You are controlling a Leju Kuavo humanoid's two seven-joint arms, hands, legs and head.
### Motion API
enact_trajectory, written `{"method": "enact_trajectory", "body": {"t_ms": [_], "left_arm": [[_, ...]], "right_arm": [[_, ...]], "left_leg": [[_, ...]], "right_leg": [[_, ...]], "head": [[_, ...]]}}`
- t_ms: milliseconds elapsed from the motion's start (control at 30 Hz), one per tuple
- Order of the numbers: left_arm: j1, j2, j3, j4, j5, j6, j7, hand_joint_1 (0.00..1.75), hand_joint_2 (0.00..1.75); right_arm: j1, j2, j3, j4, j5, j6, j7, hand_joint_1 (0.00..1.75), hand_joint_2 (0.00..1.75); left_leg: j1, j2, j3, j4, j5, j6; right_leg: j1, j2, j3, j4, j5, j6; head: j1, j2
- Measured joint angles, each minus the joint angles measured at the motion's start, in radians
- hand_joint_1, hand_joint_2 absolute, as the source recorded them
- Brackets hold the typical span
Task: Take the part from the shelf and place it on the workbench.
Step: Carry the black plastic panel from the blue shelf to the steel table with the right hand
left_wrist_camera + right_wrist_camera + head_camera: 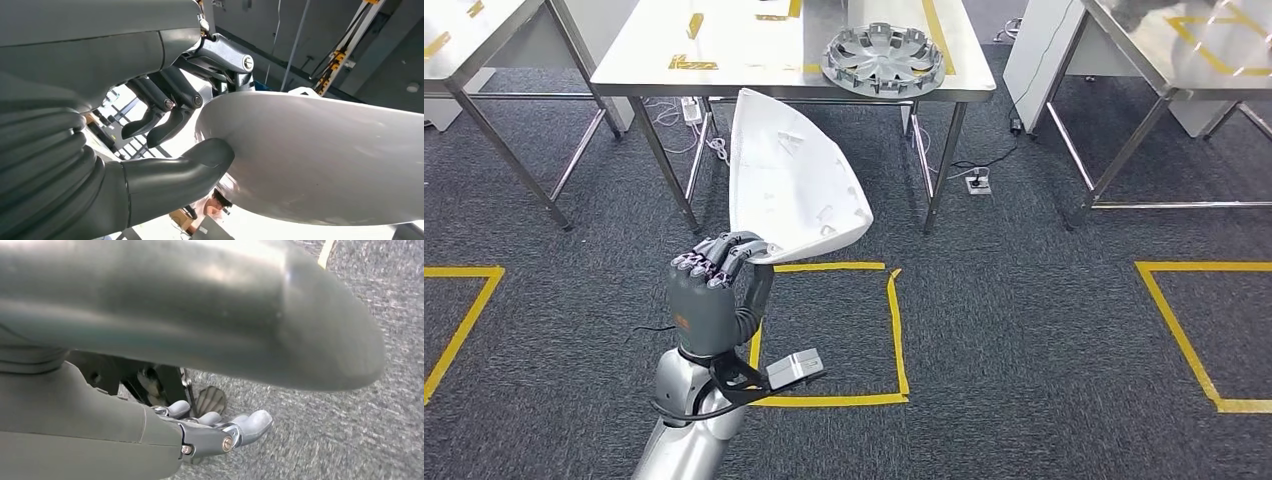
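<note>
The part [794, 185] is a white curved plastic shell. My left hand [714, 290] grips it by its lower edge and holds it up over the carpet, short of the workbench [724, 40]. In the left wrist view the thumb [200, 160] presses under the part's [320, 160] rim and the dark fingers [165, 115] curl over it. My right hand [215, 432] hangs over the grey carpet with its fingers apart and nothing in them.
A silver wheel cover [884, 57] lies on the workbench's right side. Steel tables stand at left [474, 30] and right [1164, 50]. Yellow tape squares [894, 330] mark the carpet. A power strip [977, 182] lies under the bench. A person [215, 205] is behind.
</note>
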Motion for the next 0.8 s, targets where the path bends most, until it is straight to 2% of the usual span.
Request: {"method": "enact_trajectory", "body": {"t_ms": [33,67,100,133,167,200,233,267,333,400,433,467,533,567,600,633,700,733,767,800], "left_arm": [[0.000,0.000,0.000,0.000,-0.001,0.000,0.000,1.75,1.75],[0.000,0.000,0.001,0.000,-0.002,0.000,0.000,1.75,1.75],[0.000,0.000,0.002,0.001,-0.002,0.000,0.000,1.75,1.75],[0.001,0.000,0.002,0.001,-0.003,0.000,0.000,1.75,1.75],[0.001,0.000,0.003,0.000,-0.004,0.000,0.000,1.75,1.75],[0.001,0.000,0.004,0.000,-0.004,0.000,0.000,1.75,1.75],[0.001,0.000,0.005,0.000,-0.005,0.000,0.000,1.75,1.75],[0.001,0.000,0.006,0.000,-0.006,0.000,0.001,1.75,1.75],[0.001,0.000,0.006,0.000,-0.008,0.000,0.002,1.75,1.75],[0.000,0.000,0.006,-0.002,-0.011,0.000,0.002,1.75,1.75],[0.000,0.001,0.006,-0.002,-0.011,0.000,0.002,1.75,1.75],[0.000,0.001,0.006,-0.002,-0.011,0.000,0.004,1.75,1.75],[0.000,0.002,0.006,0.000,-0.011,0.000,0.006,1.75,1.75],[0.000,0.002,0.006,0.002,-0.011,0.000,0.006,1.75,1.75],[0.001,0.002,0.006,0.003,-0.011,0.000,0.007,1.75,1.75],[0.001,0.002,0.006,0.004,-0.011,0.000,0.007,1.75,1.75],[0.001,0.002,0.006,0.004,-0.011,0.000,0.008,1.75,1.75],[0.001,0.002,0.006,0.004,-0.011,0.000,0.009,1.75,1.75],[0.001,0.002,0.006,0.004,-0.011,0.000,0.010,1.75,1.75],[0.001,0.002,0.006,0.004,-0.011,0.000,0.012,1.75,1.75]], "right_arm": [[0.001,0.000,0.000,0.000,0.000,0.001,0.000,0.00,0.00],[0.002,0.000,0.000,0.000,0.000,0.001,0.000,0.00,0.00],[0.003,0.000,0.000,0.000,0.000,0.000,0.000,0.00,0.00],[0.004,0.000,0.000,0.000,0.000,0.000,0.000,0.00,0.00],[0.004,0.000,0.000,0.000,0.000,0.000,0.000,0.00,0.00],[0.003,0.000,0.000,0.000,0.000,-0.001,0.000,0.00,0.00],[0.003,0.000,0.000,0.000,0.000,0.001,0.000,0.00,0.00],[0.002,0.000,0.000,0.000,0.000,0.002,0.000,0.00,0.00],[0.001,0.000,0.000,0.000,0.000,0.005,0.000,0.00,0.00],[0.001,0.000,0.000,0.000,0.000,0.004,0.000,0.00,0.00],[0.001,0.000,0.000,0.000,0.000,0.003,0.000,0.00,0.00],[0.001,0.000,0.000,0.000,0.000,0.004,0.000,0.00,0.00],[0.000,0.000,0.000,0.000,0.000,0.004,0.001,0.00,0.00],[0.001,0.000,0.000,0.000,0.000,0.004,0.001,0.00,0.00],[0.001,0.000,0.000,0.000,0.000,0.004,0.001,0.00,0.00],[0.002,0.000,0.000,0.000,0.000,0.004,0.001,0.00,0.00],[0.003,0.000,0.000,0.000,0.000,0.003,0.002,0.00,0.00],[0.003,0.000,0.000,0.000,0.000,0.003,0.003,0.00,0.00],[0.002,0.000,0.000,0.000,0.000,0.004,0.003,0.00,0.00],[0.002,0.000,0.000,0.000,0.000,0.004,0.003,0.00,0.00]], "left_leg": [[0.000,0.000,0.001,0.000,-0.002,0.002],[-0.001,-0.001,0.003,0.001,-0.005,0.002],[-0.001,-0.002,0.006,0.001,-0.008,0.002],[-0.001,-0.003,0.011,0.002,-0.012,0.000],[0.000,-0.004,0.017,0.002,-0.017,-0.003],[-0.002,-0.004,0.023,0.003,-0.022,-0.007],[-0.003,-0.004,0.027,0.003,-0.027,-0.013],[-0.004,-0.004,0.030,0.002,-0.031,-0.019],[-0.005,-0.004,0.033,-0.002,-0.036,-0.031],[-0.003,-0.002,0.034,0.007,-0.046,-0.042],[-0.003,-0.001,0.023,0.034,-0.061,-0.047],[-0.002,0.000,-0.001,0.085,-0.086,-0.051],[-0.002,0.001,-0.077,0.220,-0.141,-0.057],[-0.002,0.001,-0.109,0.269,-0.151,-0.058],[-0.002,0.001,-0.124,0.283,-0.141,-0.059],[-0.002,0.002,-0.118,0.256,-0.109,-0.058],[-0.002,0.002,-0.064,0.123,-0.029,-0.053],[-0.003,0.002,-0.037,0.061,-0.002,-0.048],[-0.003,0.002,-0.019,0.022,0.010,-0.043],[-0.005,0.001,-0.012,0.006,0.010,-0.036]], "right_leg": [[-0.001,0.000,-0.037,0.055,-0.016,0.002],[-0.002,0.000,-0.064,0.085,-0.016,0.003],[-0.003,0.000,-0.073,0.081,0.004,0.003],[-0.004,0.000,-0.062,0.040,0.041,0.002],[-0.005,-0.001,-0.035,-0.030,0.088,0.000],[-0.004,-0.002,-0.004,-0.101,0.122,-0.003],[-0.002,-0.002,0.020,-0.157,0.144,-0.008],[0.001,-0.003,0.034,-0.188,0.151,-0.013],[0.005,-0.002,0.039,-0.198,0.145,-0.025],[0.002,-0.002,0.047,-0.204,0.143,-0.038],[-0.001,-0.002,0.052,-0.207,0.142,-0.044],[-0.002,-0.002,0.057,-0.209,0.140,-0.050],[-0.001,-0.003,0.062,-0.208,0.134,-0.057],[-0.001,-0.003,0.064,-0.208,0.131,-0.058],[0.000,-0.002,0.068,-0.208,0.128,-0.058],[0.000,-0.001,0.073,-0.208,0.124,-0.056],[0.000,0.001,0.087,-0.206,0.114,-0.050],[0.002,0.002,0.091,-0.204,0.109,-0.045],[0.004,0.003,0.093,-0.203,0.105,-0.040],[0.005,0.003,0.094,-0.203,0.102,-0.034]], "head": [[0.000,0.000],[0.000,0.000],[0.000,0.000],[0.000,0.000],[0.001,0.000],[0.000,0.000],[0.000,0.000],[0.000,0.000],[0.000,0.000],[-0.001,0.000],[-0.004,0.000],[-0.006,0.000],[-0.010,0.000],[-0.010,0.000],[-0.010,0.000],[-0.010,0.000],[-0.010,0.000],[-0.011,0.000],[-0.010,0.000],[-0.010,0.000]]}}
